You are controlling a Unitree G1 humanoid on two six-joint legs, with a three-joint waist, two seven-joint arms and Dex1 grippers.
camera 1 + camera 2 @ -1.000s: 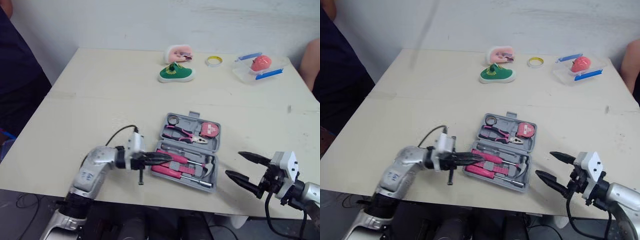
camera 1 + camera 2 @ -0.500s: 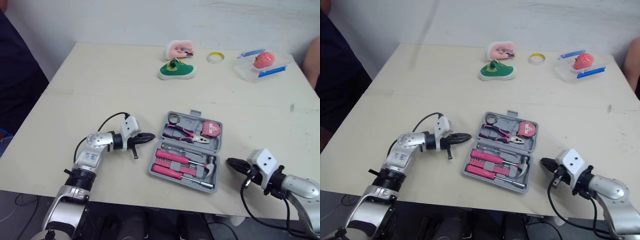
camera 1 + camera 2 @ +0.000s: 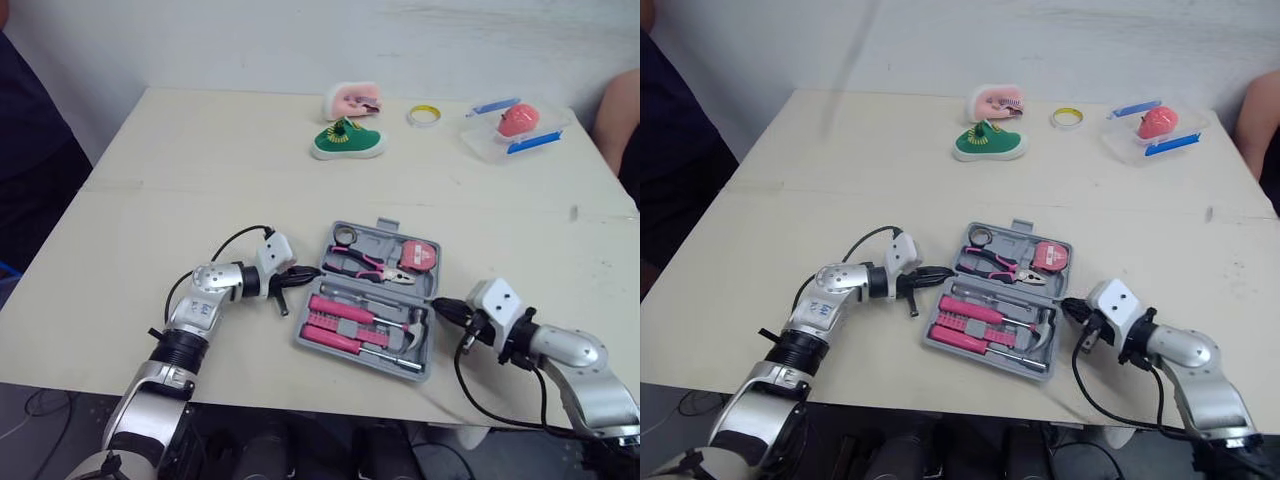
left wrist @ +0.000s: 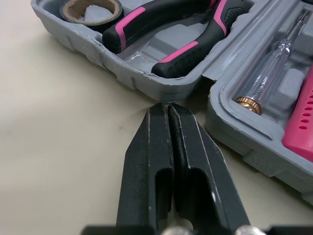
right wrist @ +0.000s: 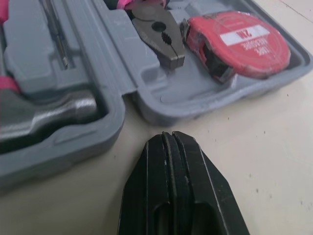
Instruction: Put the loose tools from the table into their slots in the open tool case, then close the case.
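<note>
The grey tool case [image 3: 388,243] lies open in the middle of the table. In it are pink-handled pliers [image 3: 370,266], a red tape measure [image 3: 419,257], a tape roll [image 3: 346,238], a hammer [image 3: 415,325] and a pink screwdriver [image 3: 345,312]. My left gripper [image 3: 312,271] is shut and empty, its tip against the case's left wall where the two halves meet [image 4: 167,106]. My right gripper [image 3: 440,304] is shut and empty too, low on the table with its tip just short of the case's right wall [image 5: 168,136], near the tape measure [image 5: 239,41].
At the far side of the table are a green shoe [image 3: 347,141], a pink object [image 3: 355,100], a ring of tape [image 3: 427,116] and a clear container [image 3: 513,128] holding something red. A person's arm [image 3: 618,120] shows at the right edge, another person [image 3: 25,130] at the left.
My right gripper has gone from open to shut and moved in to the case's right side. My left gripper drew back off the case, then returned to its left wall.
</note>
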